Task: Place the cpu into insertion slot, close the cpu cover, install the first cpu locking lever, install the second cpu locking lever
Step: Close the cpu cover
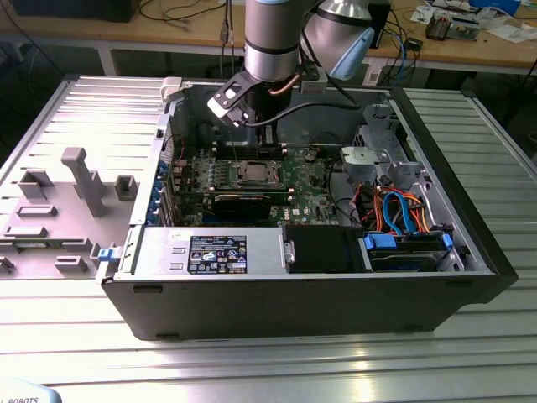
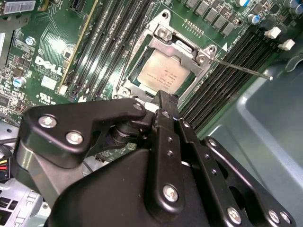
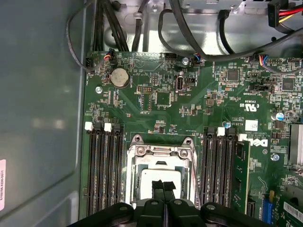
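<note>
The hand (image 3: 163, 185) hangs low inside an open computer case (image 1: 294, 302), its 2 fingers (image 3: 157, 187) pressed together with nothing between them and their tips directly over the cpu (image 3: 144, 182). Whether they touch it cannot be told. The cpu lies flat in the insertion slot (image 2: 135, 52), just under and ahead of the fingertips. Its dull silver top shows through the window of the cpu cover (image 2: 187, 47), a shiny frame lying down over it. In the second wrist view a thin metal lever (image 2: 241, 68) runs out from the cover's corner, away from the hand, across black memory slots (image 2: 222, 80). In the exterior view the arm (image 1: 270, 42) reaches down into the case over the green motherboard (image 1: 310, 180). The case rests on a ribbed metal surface (image 1: 252, 369).
</note>
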`<move>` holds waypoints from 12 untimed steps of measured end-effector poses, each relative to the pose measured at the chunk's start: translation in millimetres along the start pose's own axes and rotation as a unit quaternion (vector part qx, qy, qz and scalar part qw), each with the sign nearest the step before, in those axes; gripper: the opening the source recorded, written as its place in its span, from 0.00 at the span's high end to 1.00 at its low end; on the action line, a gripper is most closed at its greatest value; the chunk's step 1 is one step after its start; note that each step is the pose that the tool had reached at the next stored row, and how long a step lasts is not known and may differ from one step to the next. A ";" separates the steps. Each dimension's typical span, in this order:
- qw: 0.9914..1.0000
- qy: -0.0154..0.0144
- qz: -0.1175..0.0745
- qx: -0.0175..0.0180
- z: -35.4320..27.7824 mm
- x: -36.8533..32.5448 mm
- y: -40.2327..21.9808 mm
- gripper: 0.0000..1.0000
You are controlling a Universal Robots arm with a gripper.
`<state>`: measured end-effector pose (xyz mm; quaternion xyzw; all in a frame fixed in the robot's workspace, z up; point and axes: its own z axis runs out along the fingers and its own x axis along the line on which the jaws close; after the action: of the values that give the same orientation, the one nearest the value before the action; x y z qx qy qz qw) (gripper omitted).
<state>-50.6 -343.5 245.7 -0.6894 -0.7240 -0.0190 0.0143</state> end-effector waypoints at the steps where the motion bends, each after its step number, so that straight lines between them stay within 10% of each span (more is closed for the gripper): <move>1: 1.000 0.000 0.000 0.000 0.0 0.0 0.0 0.89; 12: 1.000 0.000 0.000 0.000 0.0 0.0 -0.4 0.89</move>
<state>-51.1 -343.5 245.7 -0.6894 -0.7240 -0.0190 0.0143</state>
